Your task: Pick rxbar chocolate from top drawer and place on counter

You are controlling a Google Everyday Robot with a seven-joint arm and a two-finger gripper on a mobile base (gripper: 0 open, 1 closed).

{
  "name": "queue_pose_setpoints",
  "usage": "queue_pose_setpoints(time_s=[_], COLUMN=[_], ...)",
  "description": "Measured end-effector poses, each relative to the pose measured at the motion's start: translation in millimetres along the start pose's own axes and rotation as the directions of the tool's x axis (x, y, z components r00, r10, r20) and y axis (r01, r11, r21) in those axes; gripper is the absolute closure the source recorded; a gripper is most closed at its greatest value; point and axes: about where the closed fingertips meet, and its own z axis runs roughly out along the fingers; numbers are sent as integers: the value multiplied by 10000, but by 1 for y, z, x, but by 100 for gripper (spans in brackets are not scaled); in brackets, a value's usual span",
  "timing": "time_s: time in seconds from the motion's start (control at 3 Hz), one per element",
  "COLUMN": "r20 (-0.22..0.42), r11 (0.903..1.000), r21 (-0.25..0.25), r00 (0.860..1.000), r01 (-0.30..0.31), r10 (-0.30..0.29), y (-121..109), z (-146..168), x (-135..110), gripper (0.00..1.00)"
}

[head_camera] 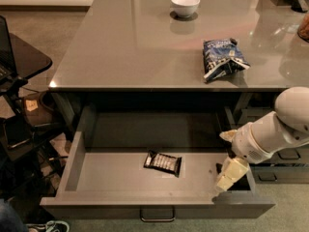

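The rxbar chocolate, a flat black bar with white lettering, lies on the floor of the open top drawer, near its middle. The drawer is pulled out under the glossy grey counter and has a small metal handle at its front. My gripper, cream-coloured at the end of a white arm, hangs inside the drawer's right end, pointing down, to the right of the bar and apart from it.
On the counter lie a blue-and-white snack bag and a white bowl. A black side table with clutter beneath it stands at the left. Narrower grey drawers sit behind my arm at the right.
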Motion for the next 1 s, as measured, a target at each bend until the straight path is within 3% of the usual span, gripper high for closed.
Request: queue_pose_setpoints(time_s=[0.33,0.67,1.0], r20=[1234,2431,2518], r11=[9978,9919,9919], r21=[-388,-863,-889], r00=[9912,9675,9656], r01=[535,929,905], r10=[-483,-694,-655], y=[9,9,9], z=[7,14,14], x=[-21,-64,-67], gripper=[0,0,0])
